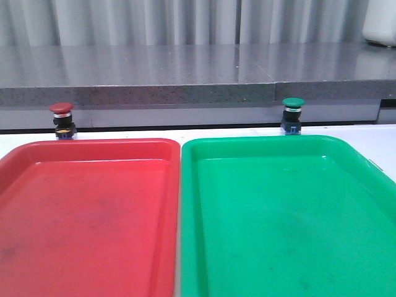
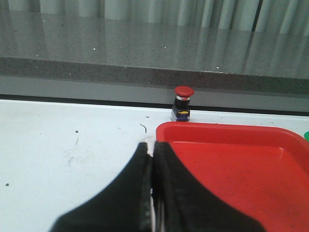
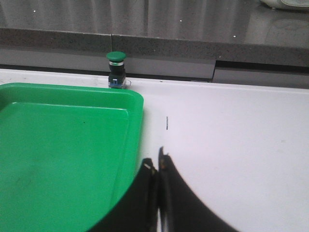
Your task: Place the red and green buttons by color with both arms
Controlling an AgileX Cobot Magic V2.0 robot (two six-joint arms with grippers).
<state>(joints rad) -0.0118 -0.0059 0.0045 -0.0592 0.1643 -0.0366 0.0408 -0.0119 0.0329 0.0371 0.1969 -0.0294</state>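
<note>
The red button (image 1: 62, 119) stands upright on the white table just behind the red tray (image 1: 37, 185); it also shows in the left wrist view (image 2: 183, 102). The green button (image 1: 292, 115) stands upright behind the green tray (image 1: 346, 185), and shows in the right wrist view (image 3: 116, 69). My left gripper (image 2: 153, 147) is shut and empty, over the red tray's left rim, well short of the red button. My right gripper (image 3: 155, 162) is shut and empty at the green tray's right rim, far from the green button. Neither arm shows in the front view.
A grey stone ledge (image 1: 185, 74) runs along the back, right behind both buttons. The two trays lie side by side, nearly touching. White table (image 2: 58, 145) lies left of the red tray, and more table (image 3: 231, 145) right of the green tray.
</note>
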